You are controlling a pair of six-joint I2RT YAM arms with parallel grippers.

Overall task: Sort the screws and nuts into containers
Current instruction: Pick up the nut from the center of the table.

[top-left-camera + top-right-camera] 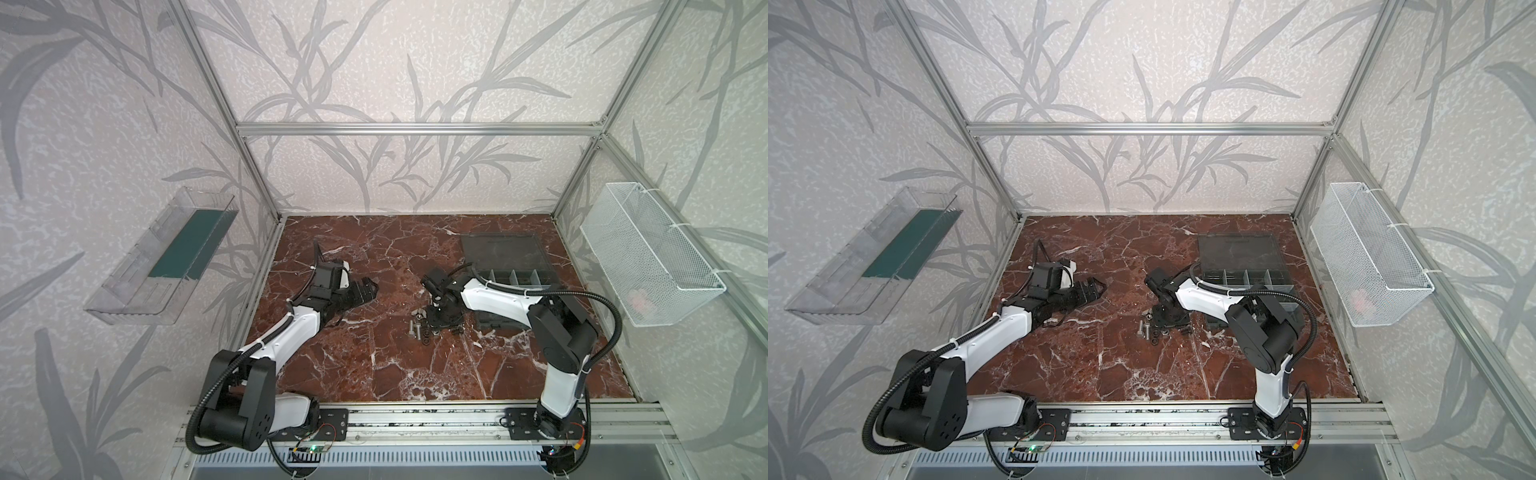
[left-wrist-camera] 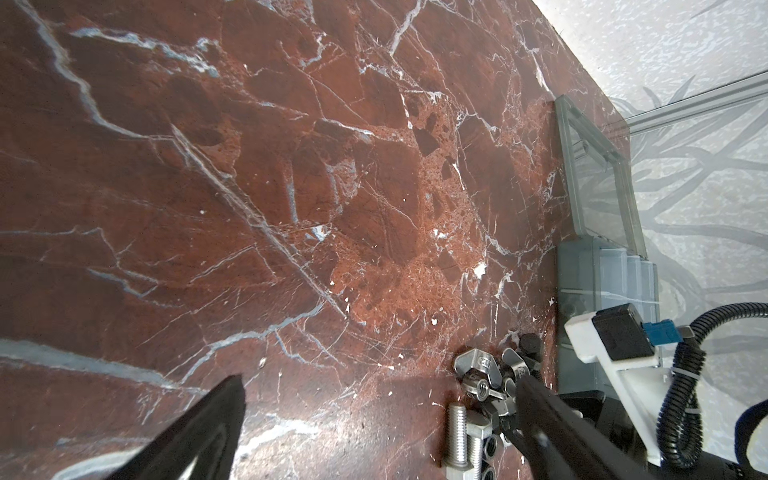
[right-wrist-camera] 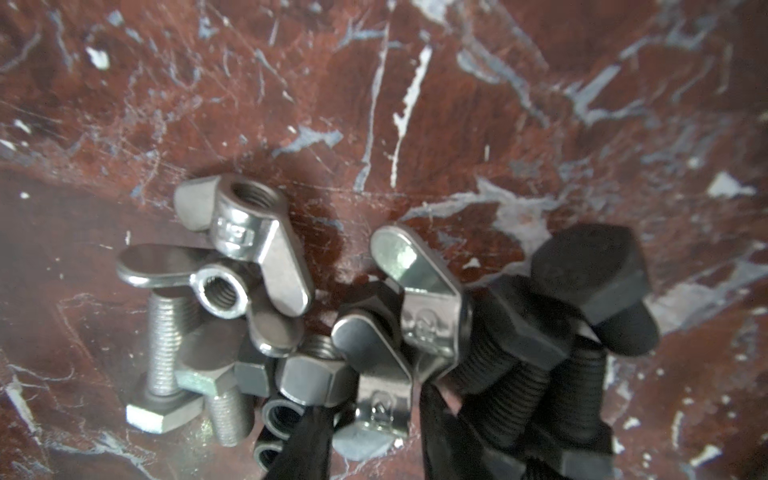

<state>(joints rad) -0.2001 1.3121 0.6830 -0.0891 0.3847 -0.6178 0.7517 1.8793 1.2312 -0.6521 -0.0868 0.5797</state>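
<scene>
The screws (image 3: 172, 345) and nuts (image 3: 249, 232) lie in one tangled heap near the middle of the red marble worktop (image 1: 374, 374). The heap is just beside the organiser box, whose containers (image 1: 515, 277) stand uncovered with the lid (image 1: 505, 251) lying flat behind them.

Only the right wrist view resolves the heap: silver bolts, black bolts, hex nuts and several silver wing nuts, all overlapping. In both top views it is a small dark-and-silver cluster, partly hidden under the right hand (image 3: 372, 403).

That hand is down on the heap, fingers narrow and set either side of one wing nut (image 3: 380, 411). They appear to touch it, but the frame edge cuts them off, so I cannot tell whether the grip is firm.

The right arm covers the box's near compartments, and their contents are not discernible.

The left hand (image 1: 368, 291) hangs well apart over bare worktop, fingers (image 2: 208, 428) spread wide and holding nothing.
</scene>
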